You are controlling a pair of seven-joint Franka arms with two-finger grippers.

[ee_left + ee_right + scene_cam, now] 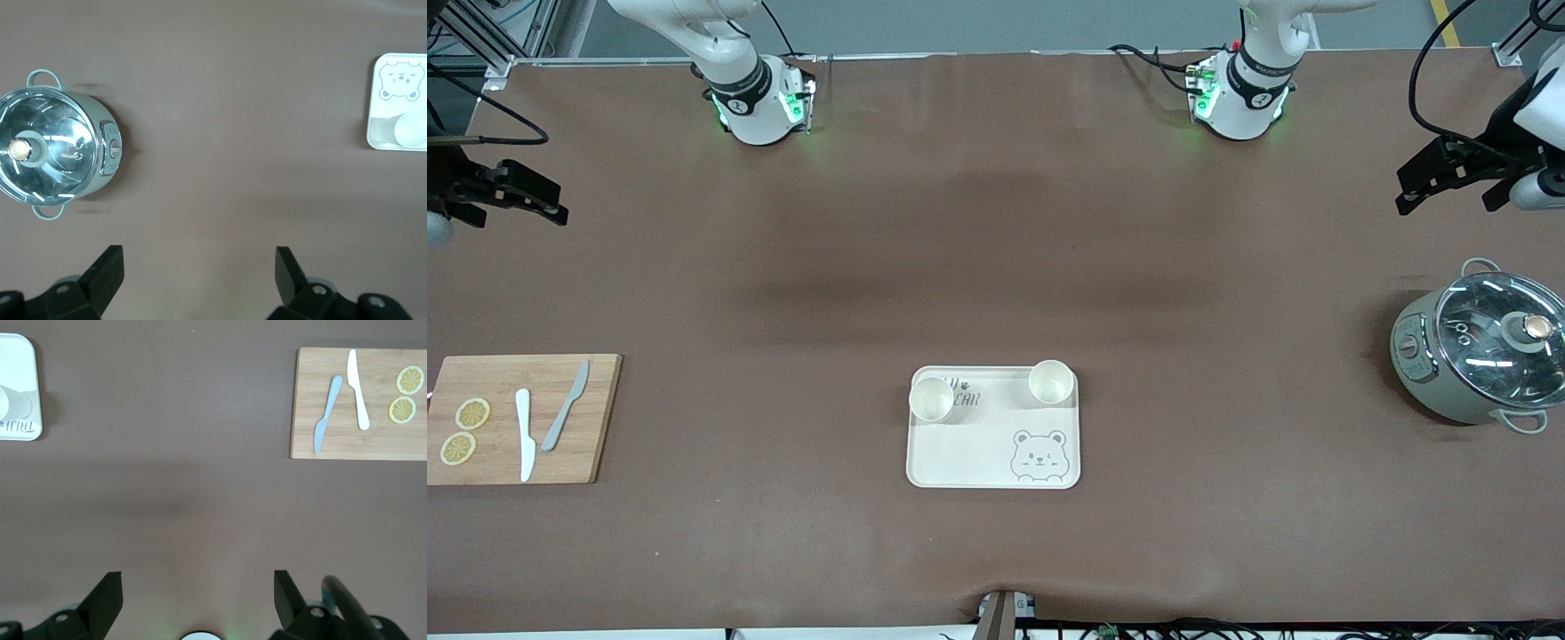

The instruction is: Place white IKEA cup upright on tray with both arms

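The cream-white tray (969, 453) with the grey bear drawing lies near the table's middle. Two white cups stand upright on its edge farther from the front camera: one (931, 398) toward the right arm's end, one (1050, 381) toward the left arm's end. My left gripper (1432, 178) is open and empty, up over the table's left arm end near the pot. My right gripper (551, 200) is open and empty, up over the right arm's end. The left wrist view shows the open left gripper (198, 267), the tray (370, 120) and a cup (410, 130). The right wrist view shows the open right gripper (198, 590) and the tray (27, 367).
A grey-green pot with a glass lid (1480, 351) stands at the left arm's end, also in the left wrist view (57, 143). A wooden cutting board (596, 418) with two knives and two lemon slices lies at the right arm's end, also in the right wrist view (373, 443).
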